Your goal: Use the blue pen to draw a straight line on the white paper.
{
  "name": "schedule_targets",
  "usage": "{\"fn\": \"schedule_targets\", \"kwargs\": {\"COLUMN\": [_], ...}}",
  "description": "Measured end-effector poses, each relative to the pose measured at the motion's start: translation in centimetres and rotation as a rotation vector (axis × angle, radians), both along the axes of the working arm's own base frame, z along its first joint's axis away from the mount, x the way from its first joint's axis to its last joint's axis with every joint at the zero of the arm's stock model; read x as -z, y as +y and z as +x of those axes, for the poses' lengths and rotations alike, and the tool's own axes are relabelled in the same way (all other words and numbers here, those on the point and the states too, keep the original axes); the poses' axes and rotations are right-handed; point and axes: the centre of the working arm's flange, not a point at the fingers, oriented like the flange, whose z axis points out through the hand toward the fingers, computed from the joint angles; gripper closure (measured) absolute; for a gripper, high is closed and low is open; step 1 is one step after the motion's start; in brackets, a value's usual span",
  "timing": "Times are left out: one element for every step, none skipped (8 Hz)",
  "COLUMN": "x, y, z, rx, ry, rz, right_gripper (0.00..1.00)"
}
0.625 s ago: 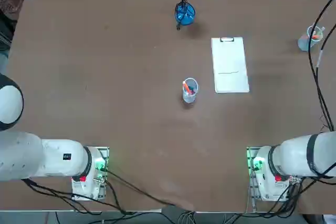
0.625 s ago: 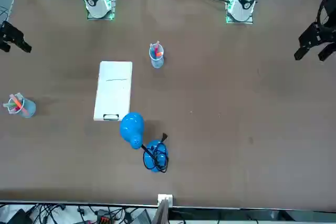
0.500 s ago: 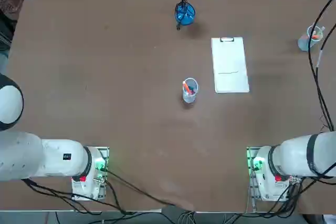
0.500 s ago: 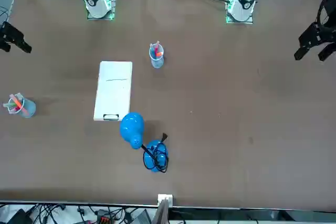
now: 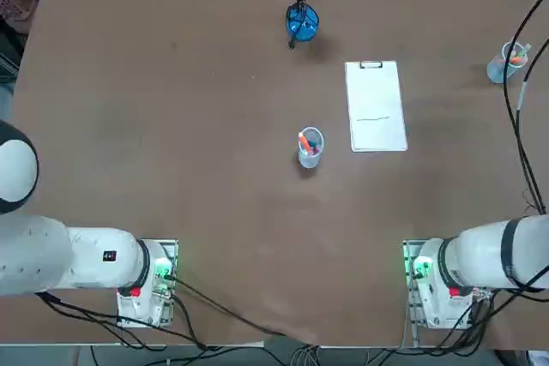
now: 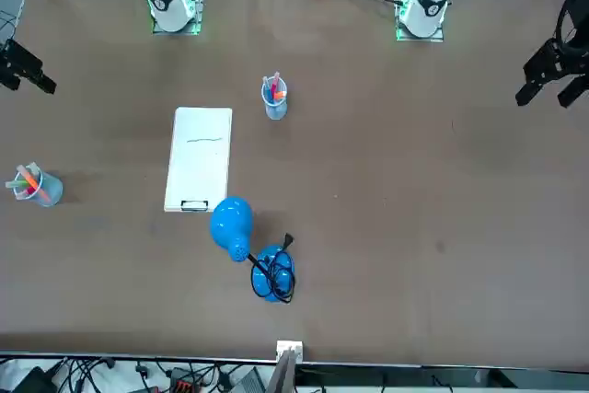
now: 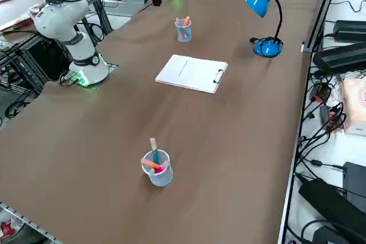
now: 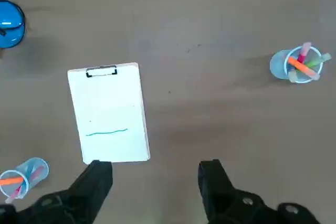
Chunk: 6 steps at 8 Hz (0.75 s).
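1. The counter [image 5: 214, 203] shows bare surface between the clipboard [image 5: 377, 107] and the right arm's base [image 5: 437, 285]; passage is open there.
2. A pen cup [image 5: 310, 147] stands upright beside the clipboard, with a bare strip between them.
3. The blue lamp [image 7: 266, 46] rises near the clip end, obstructing that side.
4. A second cup [image 8: 296, 64] stands well apart.

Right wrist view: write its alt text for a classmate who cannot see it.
The right gripper's open, empty fingers hover near a clipboard of white paper bearing one slightly wavy blue line. Cups of pens stand on either side.
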Motion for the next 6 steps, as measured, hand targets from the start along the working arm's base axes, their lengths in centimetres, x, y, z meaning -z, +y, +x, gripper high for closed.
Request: {"fn": "schedule_targets", "kwargs": {"x": [1.0,2.6,4.6,6.9,9.6,12.7], "y": [-0.5,-1.2,-2.2,-4.2,-7.2,-10.1], "z": [0.2,0.8,1.5,2.0,2.2,2.0], "rx": [-0.02,-0.091,-0.185,-0.273,-0.357,-0.435], "ry": [0.019,0.03,0.023,0.008,-0.012,-0.034], "rz": [-0.052,-0.104,-0.131,-0.144,-0.152,-0.164], "right_gripper": [0.0,0.0,0.0,0.0,0.0,0.0]}}
